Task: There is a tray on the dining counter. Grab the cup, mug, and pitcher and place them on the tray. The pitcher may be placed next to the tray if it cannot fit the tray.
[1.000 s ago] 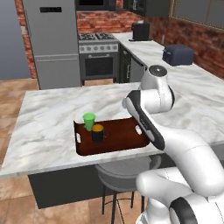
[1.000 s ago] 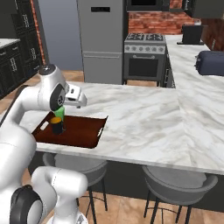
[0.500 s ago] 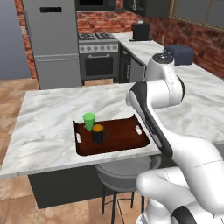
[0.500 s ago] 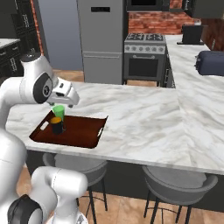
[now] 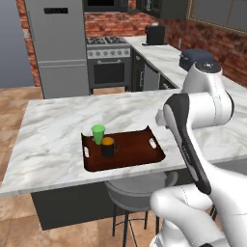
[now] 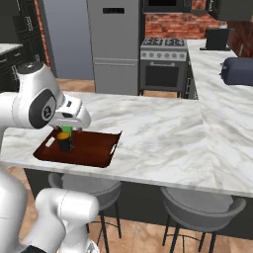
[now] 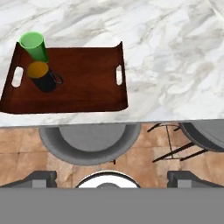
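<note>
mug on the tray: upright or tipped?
Upright. The mug stands on the tray with its orange-yellow mouth facing up and its handle out to the side, right beside the green cup.

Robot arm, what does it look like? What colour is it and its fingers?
The arm is glossy white, made of fat rounded segments with dark bands at the joints. Its gripper has two small dark grey finger tips. I can see no cables, but there are small markings.

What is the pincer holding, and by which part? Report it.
Nothing. The pincer is open and empty; the green cup and black mug stand on the tray.
</note>
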